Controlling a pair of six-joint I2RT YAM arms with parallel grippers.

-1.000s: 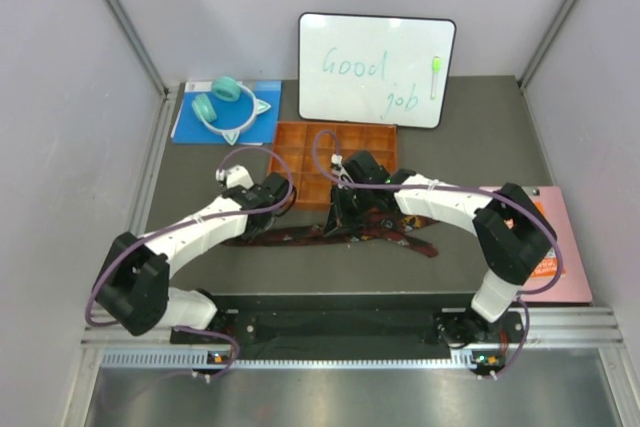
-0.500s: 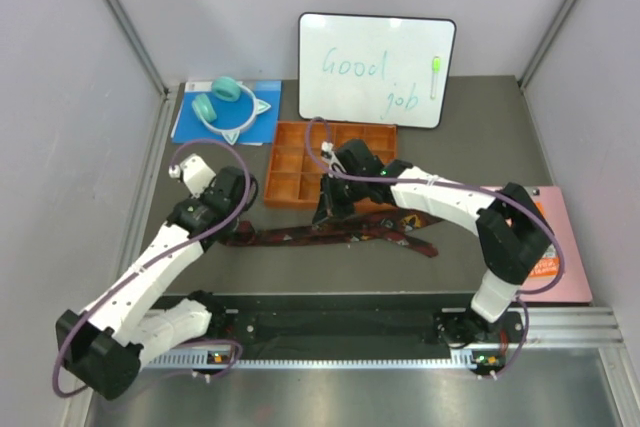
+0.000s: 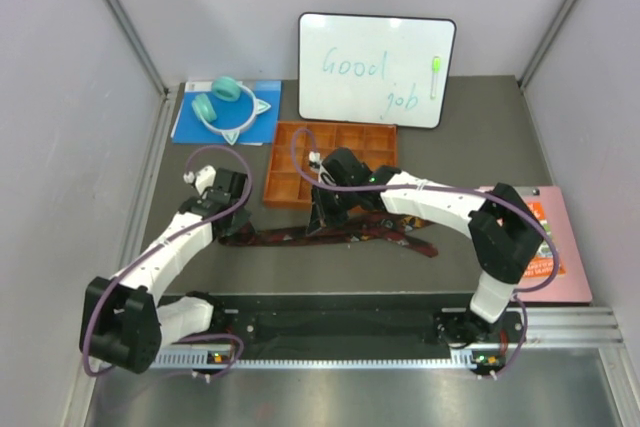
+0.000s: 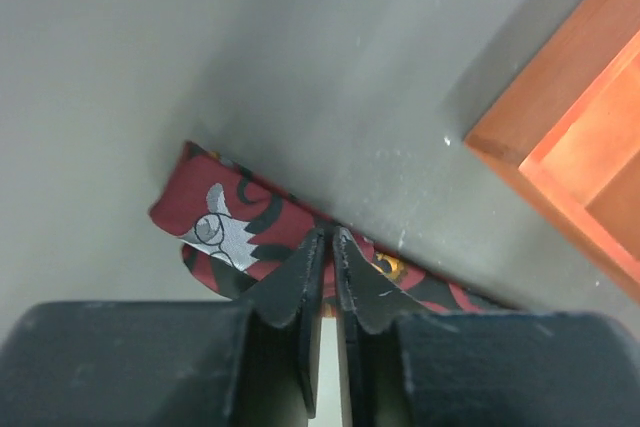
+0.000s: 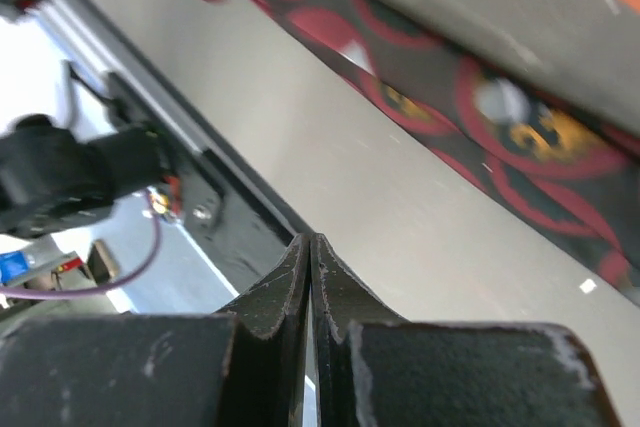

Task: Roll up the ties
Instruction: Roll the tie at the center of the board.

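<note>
Moved: left claw (image 4: 327, 235) has shifted only a little at the tie's left end, with its arm folded back toward the near-left corner.
Also moved: right claw (image 5: 310, 242) has slid a little leftward along the tie's middle stretch, in front of the orange tray (image 4: 560, 87).
Unchanged: tie still lies stretched out on the tabletop (image 3: 470, 157), its left end already folded over onto itself.
Tie position: stretched left to right in front of the tray and apart from it; its blunt left end lies under the left claw.
Left claw state: fingers drawn nearly together, tips on the far edge of the tie's end. Whether fabric is caught between them does not show.
Right claw state: closed and empty, tips over bare tabletop just beside the tie.
Step in hand: probably starting the roll from the left end.
Doing it well: get a sure pinch on the folded end, then turn it over again, tight and square to the length so the coil does not cone. The right claw would do best pressing the flat stretch down a little ahead to keep tension. The fabric looks soft, so a loose first turn will likely spring open.
Risk: a pinch on the edge alone may drag the tie sideways rather than fold it.
</note>
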